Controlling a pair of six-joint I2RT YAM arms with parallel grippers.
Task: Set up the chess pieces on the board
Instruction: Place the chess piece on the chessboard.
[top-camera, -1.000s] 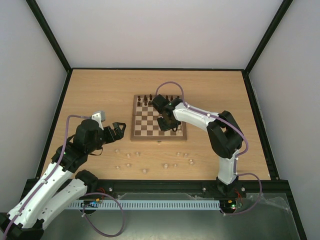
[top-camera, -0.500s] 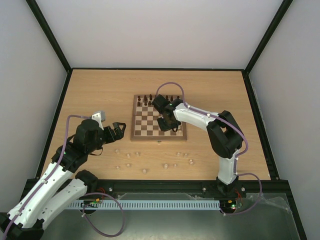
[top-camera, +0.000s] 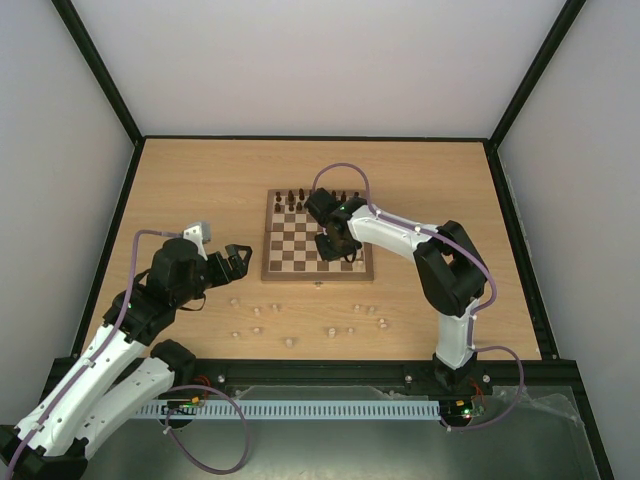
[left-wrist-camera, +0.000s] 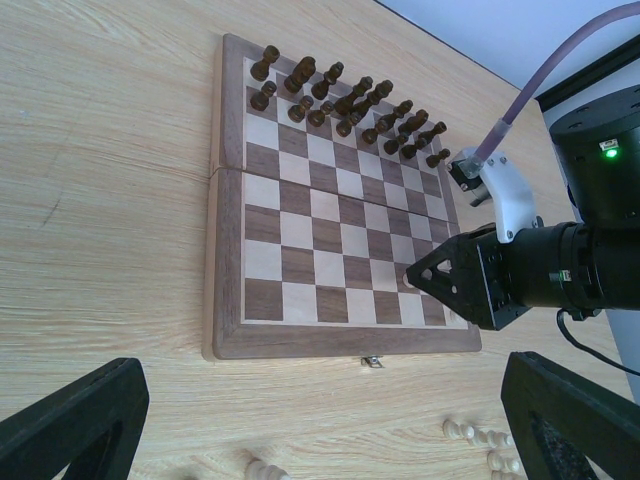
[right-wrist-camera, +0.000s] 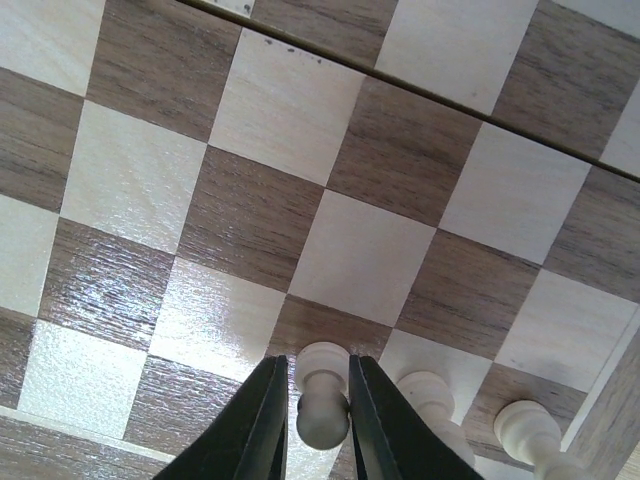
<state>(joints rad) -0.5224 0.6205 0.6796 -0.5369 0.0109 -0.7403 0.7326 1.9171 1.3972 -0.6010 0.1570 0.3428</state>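
The board (top-camera: 300, 245) lies at the middle of the table (top-camera: 180, 180). Its latch (left-wrist-camera: 371, 361) is on the 6 o'clock edge. Dark pieces (top-camera: 305, 198) fill the two rows along the 12 o'clock edge.

The right gripper (top-camera: 335, 248) is over the board, at 5 o'clock from its middle. In its wrist view the fingers (right-wrist-camera: 262, 420) pinch a pale piece (right-wrist-camera: 322, 415) between them, above the rows nearest the board's edge. I cannot tell whether its base rests on the square. Just beside it, at 3 o'clock in that view, two more pale pieces (right-wrist-camera: 430, 395) stand upright on the board next to the border.

The left gripper (top-camera: 238, 262) hangs over bare table at 8 o'clock from the board, apart from its border. Its fingers (left-wrist-camera: 70, 420) are spread wide and hold nothing.

The other pale pieces (top-camera: 330, 330) lie scattered on the table at 6 o'clock from the board, between it and the arm bases, some in small clusters and some alone.
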